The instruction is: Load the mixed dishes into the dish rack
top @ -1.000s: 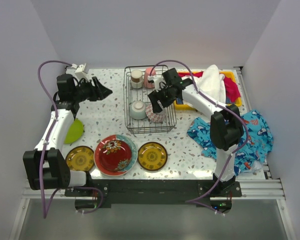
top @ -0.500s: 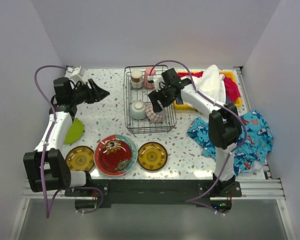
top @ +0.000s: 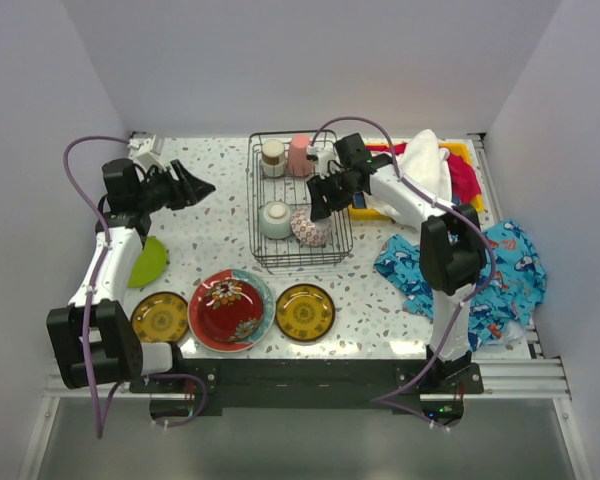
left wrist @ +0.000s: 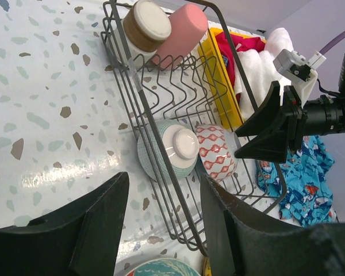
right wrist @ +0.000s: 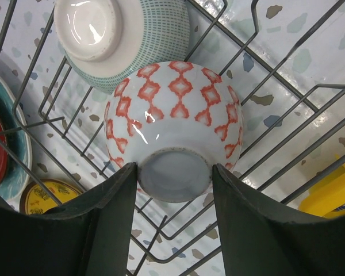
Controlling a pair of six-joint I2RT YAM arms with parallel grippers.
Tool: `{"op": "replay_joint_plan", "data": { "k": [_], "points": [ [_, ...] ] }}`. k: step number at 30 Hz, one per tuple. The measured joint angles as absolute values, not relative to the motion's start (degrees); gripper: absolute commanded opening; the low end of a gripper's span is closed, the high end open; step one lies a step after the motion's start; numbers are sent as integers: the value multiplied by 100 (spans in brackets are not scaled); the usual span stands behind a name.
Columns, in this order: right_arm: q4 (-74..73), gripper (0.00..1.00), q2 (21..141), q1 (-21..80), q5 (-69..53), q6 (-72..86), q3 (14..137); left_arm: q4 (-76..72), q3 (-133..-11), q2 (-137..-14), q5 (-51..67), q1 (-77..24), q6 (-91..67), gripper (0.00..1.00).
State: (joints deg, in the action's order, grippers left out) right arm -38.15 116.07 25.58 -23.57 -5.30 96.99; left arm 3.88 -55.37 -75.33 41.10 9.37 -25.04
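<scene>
– Terrazzo table (top: 210, 225), dish rack (top: 280, 258) at back centre. What's loaded?
– Patterned bowl (right wrist: 172, 109) and pale green bowl (right wrist: 112, 40), upturned. Right gripper (right wrist: 173, 169) is spread astride the patterned bowl's foot; contact can't be told. Left gripper (left wrist: 164, 178) is spread, empty. Lime-green plate (top: 148, 262) is shown only overhead.

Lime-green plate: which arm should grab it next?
Left, likely. The lime-green plate lies beside the left arm, jaws open and empty; the right arm reaches over the dish rack.
</scene>
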Motion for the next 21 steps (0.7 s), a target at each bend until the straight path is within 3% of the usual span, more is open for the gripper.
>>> {"op": "replay_joint_plan", "data": {
  "k": [7, 21],
  "points": [
    [-4069, 21, 11380, 2668, -2296, -858, 9570, 143, -5354, -7443, 4163, 941, -2674, 57],
    [-5041, 21, 10895, 3286, -1459, -1800, 9588, -224, -4960, -7240, 4222, 969, -2963, 57]
  ]
}}
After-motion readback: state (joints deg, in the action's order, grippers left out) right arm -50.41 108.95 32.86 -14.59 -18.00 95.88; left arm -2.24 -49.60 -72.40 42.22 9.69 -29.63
